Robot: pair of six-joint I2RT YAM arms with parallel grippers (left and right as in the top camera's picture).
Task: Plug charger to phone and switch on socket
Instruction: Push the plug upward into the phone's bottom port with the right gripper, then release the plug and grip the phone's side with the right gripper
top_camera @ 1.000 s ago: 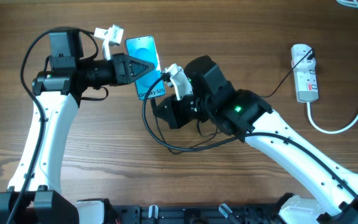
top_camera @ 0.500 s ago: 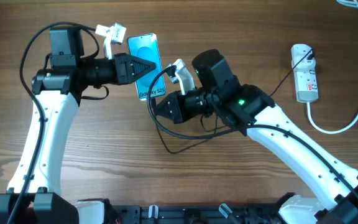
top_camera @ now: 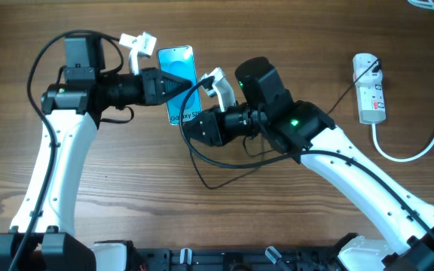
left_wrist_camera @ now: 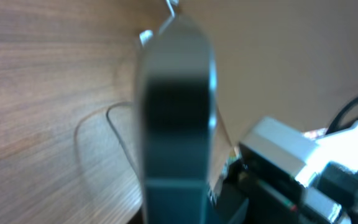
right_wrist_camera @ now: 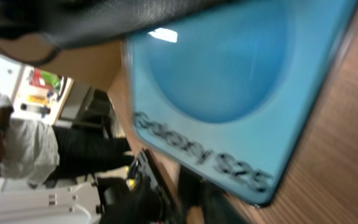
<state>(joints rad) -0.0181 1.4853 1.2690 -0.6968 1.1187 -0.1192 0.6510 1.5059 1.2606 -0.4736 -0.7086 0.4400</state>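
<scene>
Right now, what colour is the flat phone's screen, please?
Cyan-blue phone screen, clearest in the right wrist view.

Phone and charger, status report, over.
Left end effector shut on phone. Right end effector at phone's lettered end, grip unclear. Charger cable slack on table.

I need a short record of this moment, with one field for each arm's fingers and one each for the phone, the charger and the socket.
left fingers: shut on the phone
right fingers: at the phone's text end; open or shut cannot be told
phone: cyan screen facing the overhead camera, between the two arms
charger: black cable loops on the table under the right arm and runs to the socket; connector in the phone or not, cannot tell
socket: at the right side, away from both arms, white cord leaving it
</scene>
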